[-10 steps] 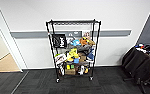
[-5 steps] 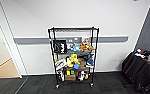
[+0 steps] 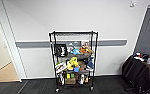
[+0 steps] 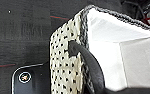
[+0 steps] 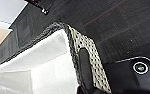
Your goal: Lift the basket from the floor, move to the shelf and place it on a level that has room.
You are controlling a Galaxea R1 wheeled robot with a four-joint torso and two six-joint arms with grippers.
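Note:
The shelf, a tall black wire rack on casters, stands against the white wall straight ahead in the head view. Its top level is a bare wire grid, while the lower tiers hold toys and boxes. The basket is cream woven with dark dots, a dark rim and white lining, and hangs above the dark carpet. One black loop handle runs taut into my left gripper. On the other end of the basket, the second handle runs into my right gripper.
An open doorway with a wooden floor lies left of the rack. Dark coats and bags are piled at the right, below a dark door panel. Dark carpet lies between me and the rack.
The whole head view has shifted: the rack now sits lower in the picture and looks slightly smaller. Things on the rack have not moved.

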